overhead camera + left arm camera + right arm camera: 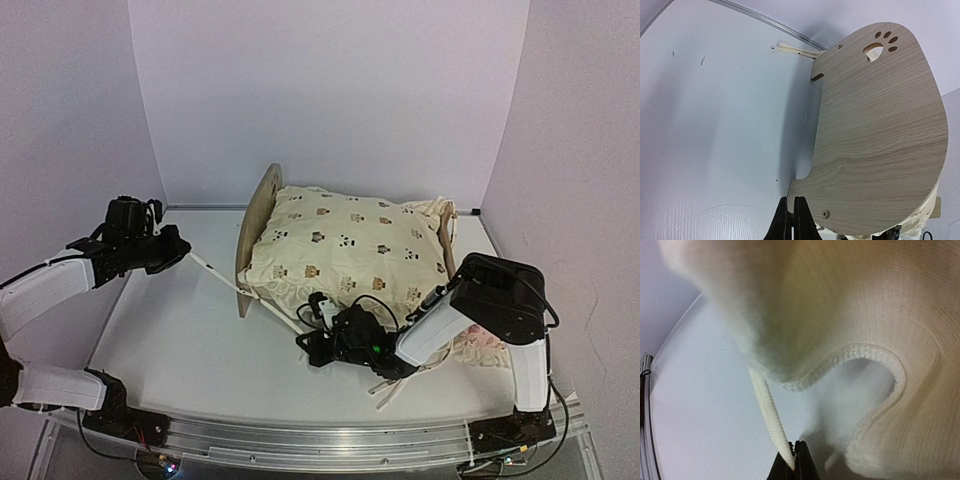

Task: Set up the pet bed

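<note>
The pet bed stands mid-table, its light-wood headboard (256, 225) (880, 125) on the left with a paw-print cutout (875, 47). A cream animal-print cushion (345, 245) (850, 300) lies on the bed. My left gripper (186, 250) (792, 200) is left of the headboard's near leg. It is shut on a cream tie (215, 272) stretched taut toward that leg. My right gripper (303, 342) (795, 445) sits low at the bed's front side, shut on another cream tie (280, 315) (767, 410) that hangs from the cushion's ruffled edge.
A small pink pillow (490, 350) lies at the right, behind the right arm. Loose cream ties (390, 392) trail on the white table (170, 330) near the front edge. Another tie (795, 49) lies by the headboard's far leg. White walls close in the back and sides.
</note>
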